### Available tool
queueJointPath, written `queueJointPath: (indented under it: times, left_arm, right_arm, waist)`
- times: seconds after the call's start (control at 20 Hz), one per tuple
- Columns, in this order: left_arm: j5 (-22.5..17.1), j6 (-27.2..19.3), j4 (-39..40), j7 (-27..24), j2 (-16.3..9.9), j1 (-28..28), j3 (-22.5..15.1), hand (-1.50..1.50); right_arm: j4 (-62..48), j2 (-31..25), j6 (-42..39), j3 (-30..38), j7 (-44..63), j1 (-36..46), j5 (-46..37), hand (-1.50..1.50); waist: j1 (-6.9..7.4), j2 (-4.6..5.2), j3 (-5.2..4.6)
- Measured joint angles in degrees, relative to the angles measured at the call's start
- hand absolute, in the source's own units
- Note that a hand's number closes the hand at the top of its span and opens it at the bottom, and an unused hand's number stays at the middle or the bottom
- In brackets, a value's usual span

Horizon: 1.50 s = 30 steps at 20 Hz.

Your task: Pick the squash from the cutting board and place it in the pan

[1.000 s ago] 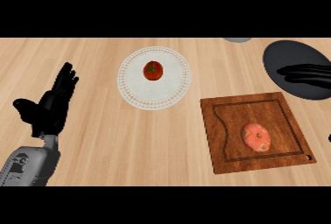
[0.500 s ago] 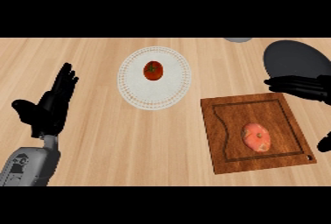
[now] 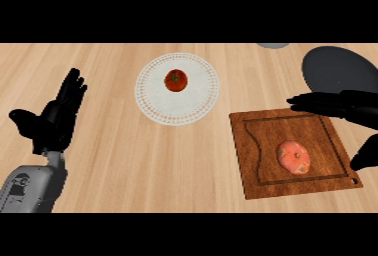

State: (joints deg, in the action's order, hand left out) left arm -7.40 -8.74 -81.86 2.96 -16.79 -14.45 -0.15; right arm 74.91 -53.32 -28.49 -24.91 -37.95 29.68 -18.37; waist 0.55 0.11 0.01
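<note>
An orange-pink squash (image 3: 294,156) lies on the brown cutting board (image 3: 251,170) at the lower right. The dark pan (image 3: 336,67) sits beyond the board at the upper right. My right hand (image 3: 347,105) reaches in from the right edge, open, its straight fingers pointing left over the board's far edge, above the squash and apart from it. Its thumb (image 3: 367,152) shows at the right edge beside the board. My left hand (image 3: 52,120) rests open at the left, fingers up.
A white plate (image 3: 159,105) with a red tomato (image 3: 175,81) stands left of the board, at the middle of the counter. A grey object (image 3: 273,45) shows only partly at the top edge.
My right hand has moved left and toward me, from over the pan to above the board's far edge, with its fingers straight and together. The left hand and the squash have not moved.
</note>
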Motion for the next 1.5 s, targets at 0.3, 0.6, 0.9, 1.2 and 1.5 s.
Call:
queueJointPath:
  times: [0.3,0.6,0.9,1.2,1.5]
  left_arm:
    - [1.04,-0.06,-1.60,0.69,0.91,1.26,0.07,0.00]
    - [1.08,1.79,-1.11,0.32,0.45,1.40,1.55,0.00]
    - [2.68,1.09,-1.65,1.09,2.07,1.27,1.22,0.00]
    - [3.70,1.25,-1.79,1.19,3.48,1.47,1.47,0.00]
    - [4.62,1.84,-3.93,1.50,3.86,2.65,1.91,0.00]
  right_arm:
    - [1.75,1.88,1.46,-1.36,-0.42,-2.24,-4.97,-1.50]
    - [2.48,4.67,1.90,-2.09,1.22,-2.25,-11.40,-1.50]
    - [3.41,6.57,1.61,-2.04,2.64,-2.35,-18.68,-1.50]
    - [3.39,8.81,1.05,-0.69,2.47,-4.42,-24.43,-1.50]
    - [1.43,13.22,2.37,-0.72,2.25,-5.67,-30.54,-1.50]
  waist:
    - [-0.25,-0.10,-0.01]
    - [-0.30,-0.08,-0.02]
    - [-0.36,-0.11,-0.02]
    - [-0.41,-0.11,-0.02]
    - [-0.36,-0.11,-0.02]
